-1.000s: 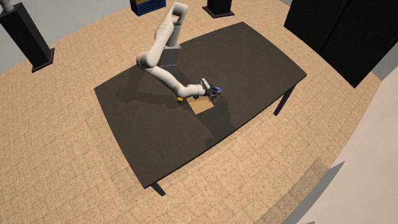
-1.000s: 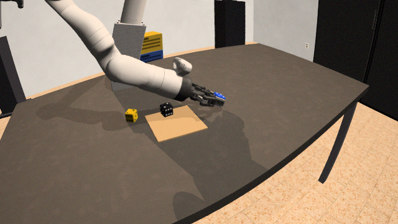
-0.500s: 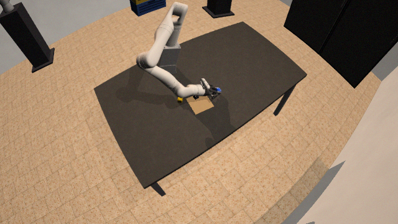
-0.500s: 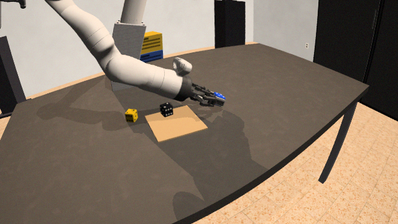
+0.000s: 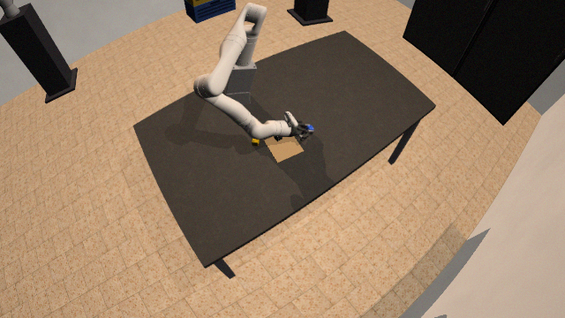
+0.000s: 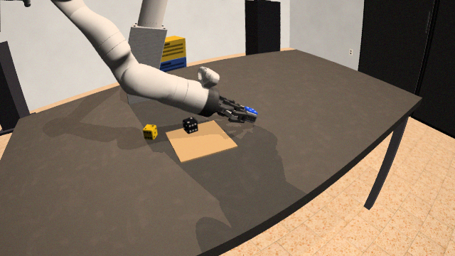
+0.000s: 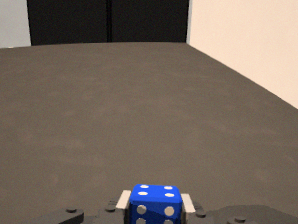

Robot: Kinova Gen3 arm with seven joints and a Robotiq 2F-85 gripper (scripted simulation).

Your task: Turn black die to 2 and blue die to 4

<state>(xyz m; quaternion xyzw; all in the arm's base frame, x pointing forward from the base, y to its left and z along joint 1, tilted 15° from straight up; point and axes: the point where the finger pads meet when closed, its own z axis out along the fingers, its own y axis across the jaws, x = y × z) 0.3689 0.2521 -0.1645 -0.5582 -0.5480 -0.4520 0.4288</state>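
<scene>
My gripper is shut on the blue die and holds it a little above the table, just beyond the tan mat's right back corner. The arm lies nearly level. In the wrist view the die's upper face shows four pips and the face toward the camera shows six. The black die sits at the back left edge of the mat. The yellow die rests on the table left of the mat.
The dark table stretches wide around the mat. The arm's base stands on the table behind the dice. Black cabinets stand beyond the right edge. A blue and yellow box sits on the floor behind the base.
</scene>
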